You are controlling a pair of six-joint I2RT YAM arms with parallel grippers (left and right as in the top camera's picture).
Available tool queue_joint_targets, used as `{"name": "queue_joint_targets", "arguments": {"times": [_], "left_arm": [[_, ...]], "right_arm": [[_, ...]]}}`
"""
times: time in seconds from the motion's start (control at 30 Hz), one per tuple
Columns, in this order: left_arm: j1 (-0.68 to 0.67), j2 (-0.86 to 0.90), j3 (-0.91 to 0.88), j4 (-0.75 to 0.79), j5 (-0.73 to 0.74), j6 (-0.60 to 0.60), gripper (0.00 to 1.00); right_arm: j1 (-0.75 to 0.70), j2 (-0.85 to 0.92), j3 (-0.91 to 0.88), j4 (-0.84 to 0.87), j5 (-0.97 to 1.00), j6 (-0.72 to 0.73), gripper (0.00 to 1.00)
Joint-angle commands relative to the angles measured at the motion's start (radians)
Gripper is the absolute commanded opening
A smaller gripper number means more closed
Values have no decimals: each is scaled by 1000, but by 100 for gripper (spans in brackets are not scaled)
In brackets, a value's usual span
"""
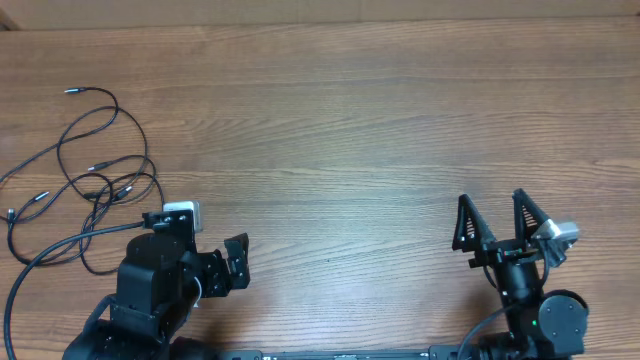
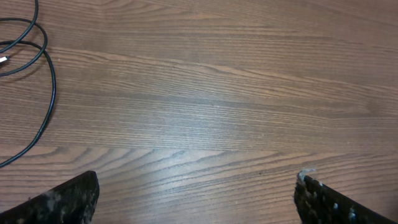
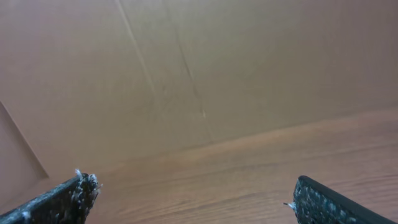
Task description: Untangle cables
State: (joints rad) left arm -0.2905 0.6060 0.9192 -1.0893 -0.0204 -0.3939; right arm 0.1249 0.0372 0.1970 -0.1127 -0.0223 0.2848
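Two black two-finger grippers sit at the near edge of a wood-grain table [image 1: 350, 130]: the left gripper [image 2: 198, 200] and the right gripper [image 1: 495, 220], each spread wide and holding nothing. The cables [image 1: 104, 192], thin black cords with small silver-tipped plugs, lie in one loose tangle of loops at the table's left side. How many cords there are cannot be told.

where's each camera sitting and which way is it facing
overhead: above the table, looking straight down; cables at left, both arms along the bottom, left tool and right tool open.
left wrist: on the left arm, angled down at the wood; its fingers in the bottom corners.
right wrist: on the right arm, facing nearly level at a brown backdrop; its fingers in the corners.
shared: overhead and left wrist both show the cables.
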Motion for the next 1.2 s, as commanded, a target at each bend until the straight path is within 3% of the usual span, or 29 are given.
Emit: {"name": "queue_joint_targets", "arguments": {"times": [0.0, 0.2, 0.4, 0.63, 1.17], "left_arm": [[-1, -4, -8, 0, -13, -14, 100], [-1, -4, -8, 0, -13, -14, 99], [-1, -4, -8, 0, -13, -14, 99], [-1, -4, -8, 0, -13, -14, 100], [-1, -4, -8, 0, -13, -14, 100]], "right_arm": [[-2, -35, -75, 75, -2, -2, 100], [-2, -35, -188, 309, 47, -2, 100], [-2, -35, -190, 251, 81, -71, 100], [-2, -35, -190, 26, 61, -157, 100], [-2, -34, -189, 31, 51, -159, 100]]}}
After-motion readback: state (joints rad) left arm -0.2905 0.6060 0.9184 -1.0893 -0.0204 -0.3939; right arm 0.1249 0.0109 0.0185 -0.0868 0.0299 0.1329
